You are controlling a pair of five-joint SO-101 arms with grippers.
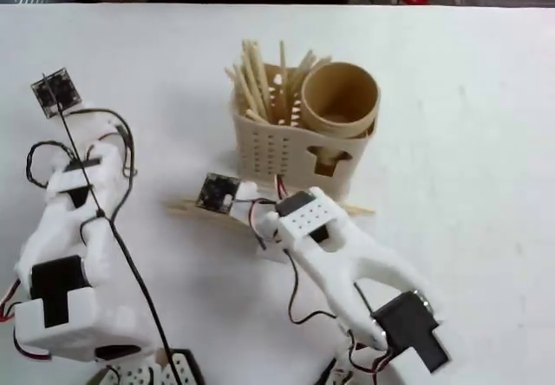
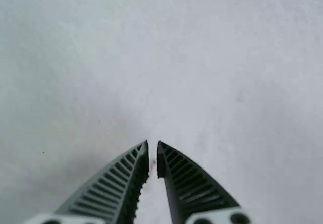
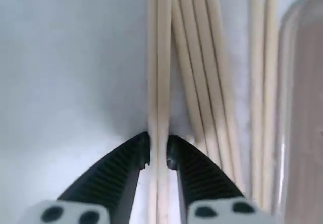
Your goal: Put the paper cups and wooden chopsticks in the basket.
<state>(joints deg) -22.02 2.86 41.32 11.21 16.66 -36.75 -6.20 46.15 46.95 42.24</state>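
A cream perforated basket (image 1: pixel 277 151) stands mid-table and holds a brown paper cup (image 1: pixel 340 99) and a bunch of wooden chopsticks (image 1: pixel 260 77) standing on end. More chopsticks (image 1: pixel 186 209) lie flat on the table just in front of the basket, partly hidden under my right arm (image 1: pixel 321 229). My right gripper (image 3: pixel 158 151) is shut on a pair of these chopsticks (image 3: pixel 158 72) down on the table. Several others (image 3: pixel 202 82) lie beside that pair. My left gripper (image 2: pixel 152 156) is shut with nothing in it, over bare table at the left.
The white table (image 1: pixel 468 142) runs wide to the right and behind the basket. My left arm (image 1: pixel 74 212) with its black cables sits at the left. A pale rounded surface (image 3: pixel 305 113), probably the basket's wall, lies beyond the chopsticks.
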